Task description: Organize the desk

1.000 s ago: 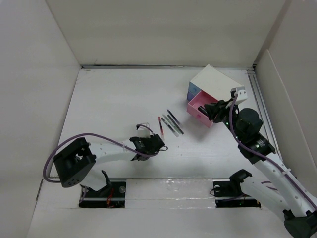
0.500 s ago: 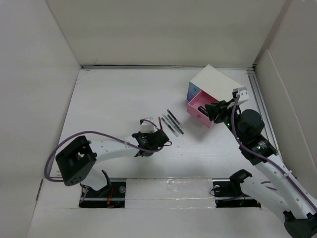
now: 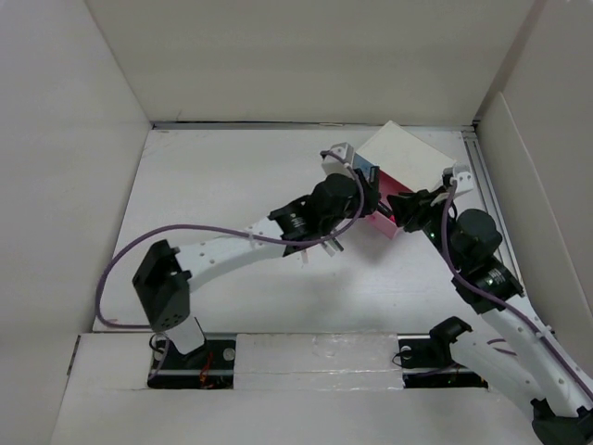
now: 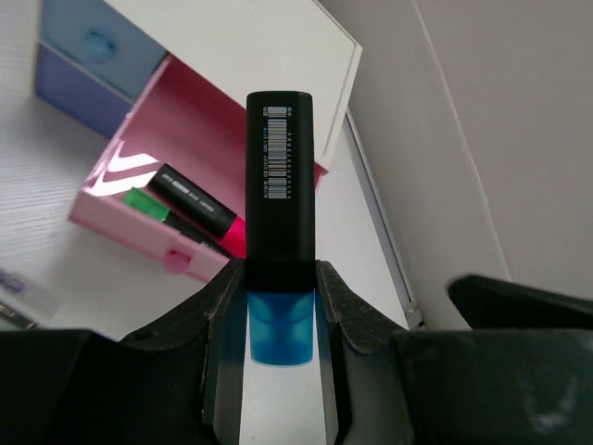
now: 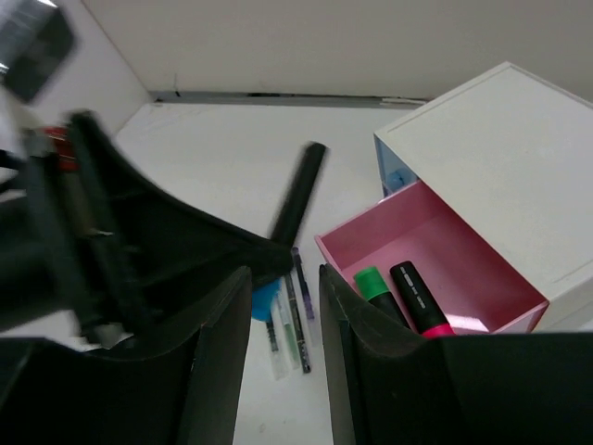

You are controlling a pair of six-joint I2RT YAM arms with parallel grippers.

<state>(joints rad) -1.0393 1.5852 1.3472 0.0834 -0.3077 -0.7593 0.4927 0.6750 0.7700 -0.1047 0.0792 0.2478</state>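
The desk [image 3: 213, 185] is a white tabletop walled by white panels. My left gripper [image 3: 364, 191] is shut on a black highlighter with a blue cap [image 4: 279, 176] and holds it in the air, close to the open pink drawer [image 3: 382, 221]. It also shows in the left wrist view [image 4: 280, 278]. The drawer [image 4: 139, 181] holds a green highlighter [image 5: 375, 287] and a pink highlighter [image 5: 419, 298]. My right gripper [image 5: 284, 324] is open and empty, hovering at the drawer's front; it also shows in the top view [image 3: 408, 209].
The white drawer box [image 3: 400, 156] with blue drawers [image 4: 83, 46] stands at the back right near the wall panel. Several thin pens [image 5: 292, 324] lie on the desk below the left arm, mostly hidden in the top view [image 3: 337, 246].
My left arm has swung from the front middle of the desk up and right to the pink drawer, carrying the highlighter. My right gripper has barely moved.
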